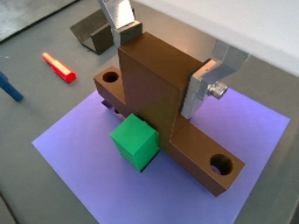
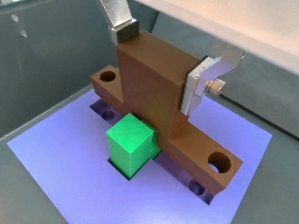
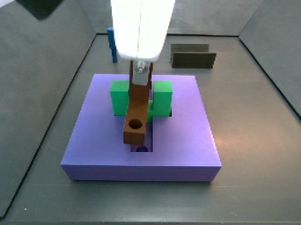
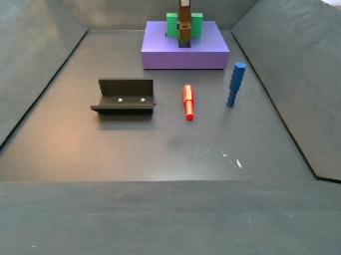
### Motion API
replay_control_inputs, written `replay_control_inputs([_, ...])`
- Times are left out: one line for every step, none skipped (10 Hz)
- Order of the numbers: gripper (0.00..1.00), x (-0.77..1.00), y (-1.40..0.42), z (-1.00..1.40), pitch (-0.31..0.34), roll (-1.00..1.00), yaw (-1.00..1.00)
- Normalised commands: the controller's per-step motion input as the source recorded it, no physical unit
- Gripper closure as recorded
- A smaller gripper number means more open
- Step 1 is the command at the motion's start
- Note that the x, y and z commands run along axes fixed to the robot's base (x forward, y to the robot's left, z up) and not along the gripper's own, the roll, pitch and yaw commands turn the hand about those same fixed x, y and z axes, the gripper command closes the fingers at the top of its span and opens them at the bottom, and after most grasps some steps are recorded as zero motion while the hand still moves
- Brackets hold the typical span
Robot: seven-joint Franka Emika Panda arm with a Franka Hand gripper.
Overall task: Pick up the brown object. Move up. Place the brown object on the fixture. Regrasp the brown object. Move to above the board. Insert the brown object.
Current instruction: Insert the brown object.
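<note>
Gripper (image 1: 167, 59) above purple board (image 1: 251, 131), silver fingers (image 1: 205, 84) clamped on upright of brown object (image 1: 158, 83). Brown object held just above board, touching green block (image 1: 135, 142). Fixture (image 4: 123, 96) well apart on floor.

The gripper (image 1: 163, 57) points straight down over the board, its fingers (image 1: 208, 83) clamped on the brown object (image 1: 158, 92).

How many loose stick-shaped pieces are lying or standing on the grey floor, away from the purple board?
2: a red stick lying flat beside the fixture, and a blue stick upright right of it. The pincer grips the brown object.
</note>
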Motion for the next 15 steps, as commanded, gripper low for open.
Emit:
replay_control_inputs([1.00, 0.05, 0.00, -0.29, 0.019, 0.00, -0.08])
replay_control_inputs([1.00, 0.08, 0.00, -0.33, 0.016, 0.00, -0.07])
replay_control_inputs([1.00, 0.09, 0.00, -0.33, 0.014, 0.00, -0.06])
replay_control_inputs([1.00, 0.03, 0.01, -0.31, 0.000, 0.00, -0.02])
replay_control_inputs([1.00, 0.07, 0.00, -0.21, 0.000, 0.00, 0.00])
replay_control_inputs([1.00, 0.14, 0.00, -0.12, 0.000, 0.05, 0.17])
replay_control_inputs([1.00, 0.12, 0.00, -0.10, 0.000, 0.08, 0.28])
replay_control_inputs([1.00, 0.17, 0.00, -0.07, 0.000, 0.07, 0.29])
replay_control_inputs([1.00, 0.18, 0.00, -0.10, 0.000, 0.05, 0.26])
replay_control_inputs([1.00, 0.16, 0.00, -0.15, 0.000, 0.01, 0.21])
replay_control_inputs([1.00, 0.03, 0.00, -0.19, 0.000, 0.02, 0.27])
replay_control_inputs([1.00, 0.00, 0.00, -0.26, 0.000, 0.00, 0.09])
replay_control_inputs([1.00, -0.02, 0.00, -0.40, -0.019, -0.02, 0.01])
replay_control_inputs([1.00, -0.20, 0.01, -0.61, -0.087, 0.00, 0.00])
replay_control_inputs([1.00, -0.23, 0.02, -0.53, -0.081, 0.00, 0.00])
